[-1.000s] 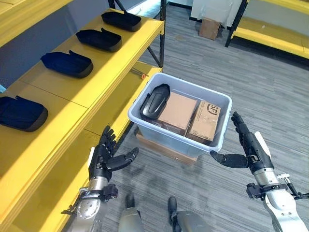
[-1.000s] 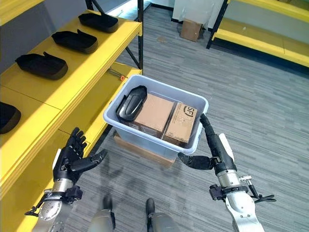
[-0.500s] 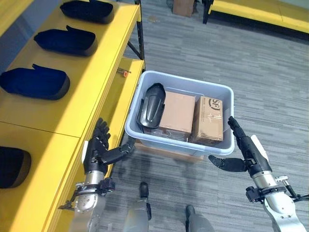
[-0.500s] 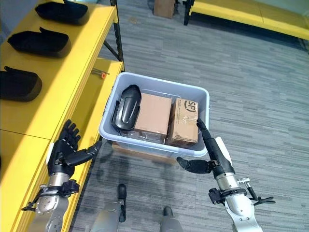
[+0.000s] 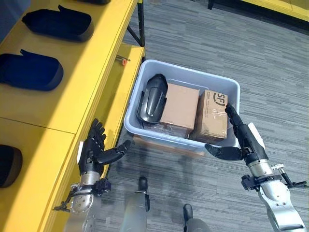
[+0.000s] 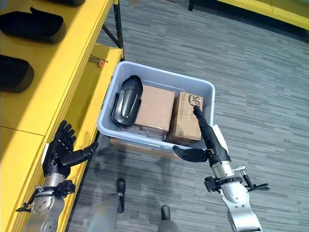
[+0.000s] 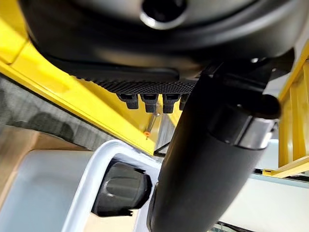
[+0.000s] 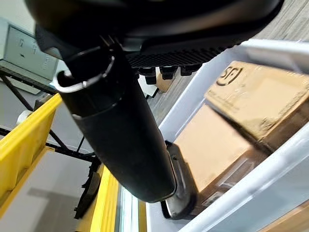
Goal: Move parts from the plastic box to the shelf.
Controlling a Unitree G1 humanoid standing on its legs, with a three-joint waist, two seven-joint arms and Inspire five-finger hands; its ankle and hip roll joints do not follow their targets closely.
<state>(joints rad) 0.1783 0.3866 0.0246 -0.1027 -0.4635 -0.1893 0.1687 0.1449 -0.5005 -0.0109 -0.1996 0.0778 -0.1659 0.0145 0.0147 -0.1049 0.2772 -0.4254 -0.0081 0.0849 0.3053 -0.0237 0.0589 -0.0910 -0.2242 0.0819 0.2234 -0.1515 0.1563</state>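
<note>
The yellow shelf (image 5: 72, 92) runs along the left of the plastic box (image 5: 227, 87), and four dark moulded parts lie on its upper level: one (image 5: 57, 22) farthest along, two (image 5: 30, 71) nearer, and a fourth (image 5: 8, 165) cut off at the picture's edge. A small orange-tipped item (image 5: 123, 61) lies on the lower level, just left of the box's far corner.

The left hand (image 5: 94, 153) hovers beside the shelf's front edge, left of the box's near corner and apart from it — fingers straight and spread, thumb stretched toward the box, holding nothing.

The pale blue-grey plastic box sits on the grey floor (image 5: 193, 38), with a flat brown piece (image 5: 159, 145) showing under its near side. Inside, against the left wall, one dark moulded part (image 5: 152, 98) rests tilted, its rounded end toward the far wall. Right of it lies a plain cardboard carton (image 5: 178, 107), and right of that a second, printed carton (image 5: 214, 116) against the box's right wall.

The right hand (image 5: 240, 140) is at the box's near right corner — fingers straight and together, reaching over the rim above the printed carton, thumb stretched out along the outside of the near wall. It grasps nothing; whether the fingertips touch the carton cannot be told.
</note>
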